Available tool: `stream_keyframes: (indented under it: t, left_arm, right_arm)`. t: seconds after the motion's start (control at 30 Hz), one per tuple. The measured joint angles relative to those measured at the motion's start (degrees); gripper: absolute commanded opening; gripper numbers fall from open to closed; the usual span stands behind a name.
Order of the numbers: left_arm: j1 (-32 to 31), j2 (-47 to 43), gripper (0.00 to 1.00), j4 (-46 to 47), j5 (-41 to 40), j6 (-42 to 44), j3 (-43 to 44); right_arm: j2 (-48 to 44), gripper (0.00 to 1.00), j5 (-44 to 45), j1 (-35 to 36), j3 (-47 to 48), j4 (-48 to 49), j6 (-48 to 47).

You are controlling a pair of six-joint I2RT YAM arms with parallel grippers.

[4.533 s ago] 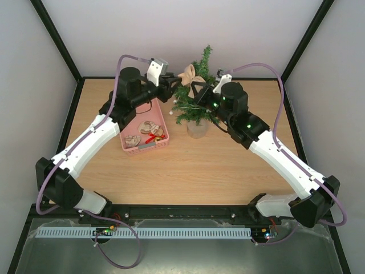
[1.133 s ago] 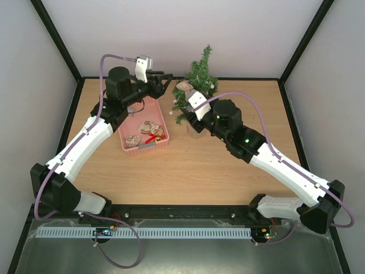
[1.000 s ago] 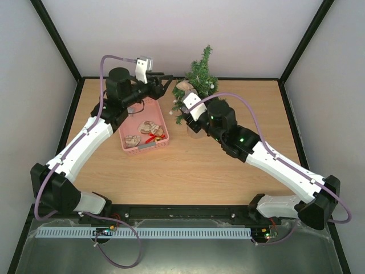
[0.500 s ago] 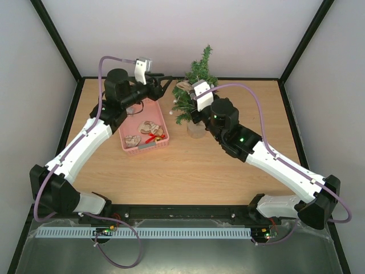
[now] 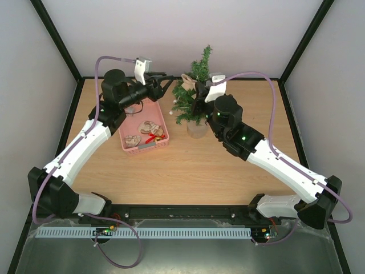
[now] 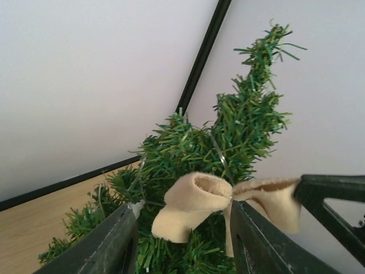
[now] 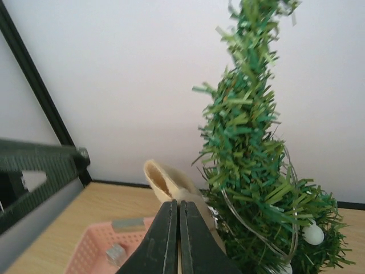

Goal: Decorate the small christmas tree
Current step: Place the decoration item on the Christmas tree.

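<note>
Dark-green bristly small christmas tree [image 5: 197, 97] upright in its pale pot [image 5: 197, 130] on the wooden table [image 5: 228, 171] | beige fabric bow [image 6: 219, 204] against the tree's upper branches | my right gripper [image 7: 175, 220] pinched shut on the bow's edge | my left gripper [image 6: 183, 212] partly open, straddling the bow, gripping nothing | pink plastic basket [image 5: 159, 117] left of the tree

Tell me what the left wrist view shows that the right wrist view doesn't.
Left wrist only: both loops and the tied middle of the beige bow. Right wrist only: the pink basket and a white bead on the small christmas tree. Both: the tree, the bow, the open left gripper, and the right gripper shut on the bow's edge.
</note>
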Motion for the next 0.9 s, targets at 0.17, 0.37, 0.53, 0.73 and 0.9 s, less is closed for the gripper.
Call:
stream_keyframes:
  t: [0.17,0.37,0.53,0.73,0.9]
  left_arm:
    - [0.0,0.0,0.45,1.9,2.8,0.1,-0.2]
    - [0.0,1.2,0.44,4.6,5.7,0.3,-0.2]
    - [0.0,4.2,0.45,5.4,7.0,2.0,-0.2]
    - [-0.1,8.0,0.47,6.3,9.4,5.2,-0.2]
    - [-0.2,11.3,0.48,7.1,10.7,6.4,0.2]
  right_arm:
    - [0.0,0.02,1.5,0.0,0.7,0.6,8.1]
    - [0.2,0.02,1.8,-0.2,0.2,1.2,15.9]
    - [0.3,0.02,1.7,-0.5,-1.3,2.4,19.8]
    - [0.3,0.02,1.7,-0.9,-1.7,2.6,21.3]
    - [0.3,0.02,1.6,-1.4,-1.7,2.8,21.7]
